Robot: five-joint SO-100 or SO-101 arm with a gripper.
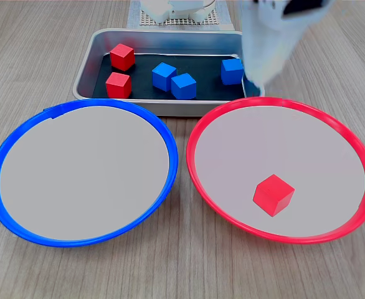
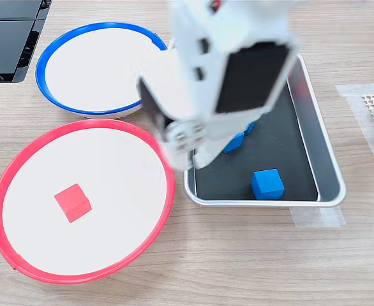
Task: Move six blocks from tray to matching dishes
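Two round dishes sat side by side on the wooden table (image 1: 332,37), largest things in the scene. The blue-rimmed dish (image 1: 83,112) lay at the first exterior view's left, pale grey centre bare. The red-rimmed dish (image 1: 350,156) lay at the first exterior view's right, just beside the blue one, rims close but apart.

One tray (image 1: 170,38), silver with rounded corners and a black bottom, stood behind the dishes, its near rim close to both.

One arm (image 2: 225,76), white with a black panel, hung blurred over the tray's end nearest the red dish. Gripper (image 2: 180,137) smeared in both exterior views; could not tell whether the jaws were apart or together, or whether they held anything.

Six blocks counted, matte cubes of like size. Three red: two in the tray at the first exterior view's left end, one behind (image 1: 122,56) and one in front (image 1: 118,85); the third red block (image 1: 273,194) lay in the red dish. Three blue, all in the tray: two touching near the middle (image 1: 164,76) (image 1: 184,86), one (image 1: 232,71) at the right end beside the arm.
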